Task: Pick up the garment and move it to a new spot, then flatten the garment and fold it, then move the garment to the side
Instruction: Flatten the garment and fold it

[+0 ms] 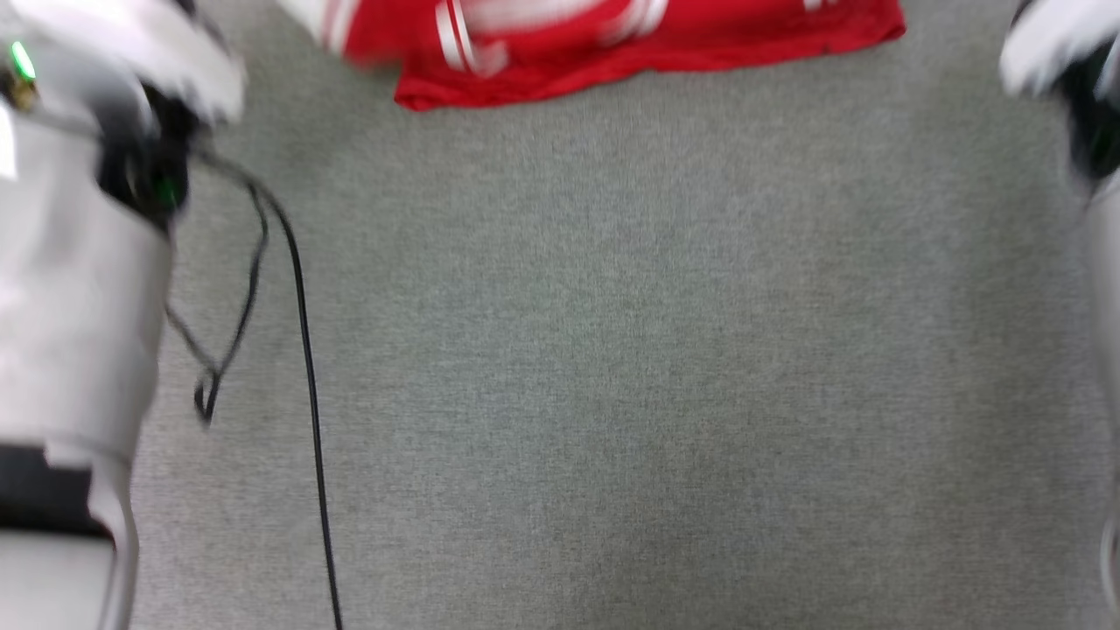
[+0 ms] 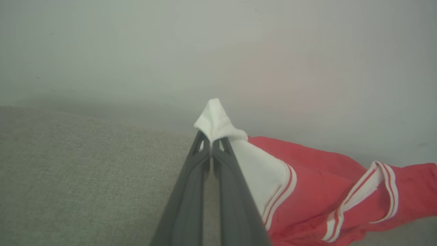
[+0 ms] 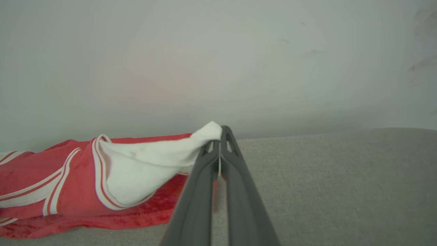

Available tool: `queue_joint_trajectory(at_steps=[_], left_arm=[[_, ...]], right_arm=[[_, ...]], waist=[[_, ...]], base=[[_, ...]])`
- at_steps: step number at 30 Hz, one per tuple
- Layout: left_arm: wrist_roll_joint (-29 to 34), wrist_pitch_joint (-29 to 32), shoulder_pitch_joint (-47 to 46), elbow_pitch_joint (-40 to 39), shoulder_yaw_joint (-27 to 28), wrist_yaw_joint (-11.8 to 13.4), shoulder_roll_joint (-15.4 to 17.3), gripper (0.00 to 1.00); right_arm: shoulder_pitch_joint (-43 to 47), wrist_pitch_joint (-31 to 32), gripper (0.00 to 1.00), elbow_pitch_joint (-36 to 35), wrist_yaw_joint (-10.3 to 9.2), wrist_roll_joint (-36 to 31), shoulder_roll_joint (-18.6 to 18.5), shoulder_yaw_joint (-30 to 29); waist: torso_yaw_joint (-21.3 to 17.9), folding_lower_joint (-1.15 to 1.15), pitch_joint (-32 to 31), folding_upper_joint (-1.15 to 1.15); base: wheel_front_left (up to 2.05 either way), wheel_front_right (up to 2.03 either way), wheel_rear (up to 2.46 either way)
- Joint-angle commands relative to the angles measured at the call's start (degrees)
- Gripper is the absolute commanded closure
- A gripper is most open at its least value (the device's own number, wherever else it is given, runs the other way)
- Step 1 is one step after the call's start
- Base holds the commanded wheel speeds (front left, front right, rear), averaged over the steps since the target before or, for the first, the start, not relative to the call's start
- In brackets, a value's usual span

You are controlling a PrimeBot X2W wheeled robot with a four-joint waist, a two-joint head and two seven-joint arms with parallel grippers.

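The left gripper (image 2: 211,149) and right gripper (image 3: 220,160) are each clamping a white sleeve (image 2: 218,119) of the red jersey (image 1: 647,48) lying at 12 o'clock on the carpet (image 1: 612,350), so uneven pulling may be slipping one pinch loose.

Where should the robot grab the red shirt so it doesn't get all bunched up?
Probably by its two white sleeve tips, one per gripper, each coming in from its own side. The left gripper pinches one sleeve, the right gripper the other, and the shirt stretches wide between them instead of bunching.
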Motion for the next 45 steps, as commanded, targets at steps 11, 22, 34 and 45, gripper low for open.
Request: queue_joint_trajectory(at_steps=[11, 22, 34, 45], left_arm=[[-4.9, -4.2, 22.7, -3.4, -2.8, -0.1, 2.5, 1.0], [-7.8, -4.0, 44.4, -12.2, -3.3, 2.4, 4.0, 1.0], [-10.2, -2.1, 68.8, -37.0, -1.5, 15.5, 8.5, 1.0], [-8.2, 1.4, 77.6, -56.8, -3.4, 24.2, 11.3, 1.0]], right_arm=[[24.2, -1.1, 1.0, -4.8, -0.05, 4.6, -2.5, 2.0], [51.3, 4.8, 1.0, -20.5, -0.05, 6.7, -1.7, -4.3], [78.4, 15.9, 1.0, -42.7, -0.05, 4.1, 7.1, -14.2], [81.4, 17.6, 0.0, -49.6, -0.03, 3.2, 9.2, -14.4]], waist=[[0.3, 0.0, -13.4, 0.0], [1.8, 0.0, -23.6, 0.0], [2.4, 0.0, -27.9, 0.0], [3.4, 0.0, -26.9, 0.0]], base=[[0.0, 0.0, 0.0], [0.0, 0.0, 0.0], [0.0, 0.0, 0.0], [0.0, 0.0, 0.0]])
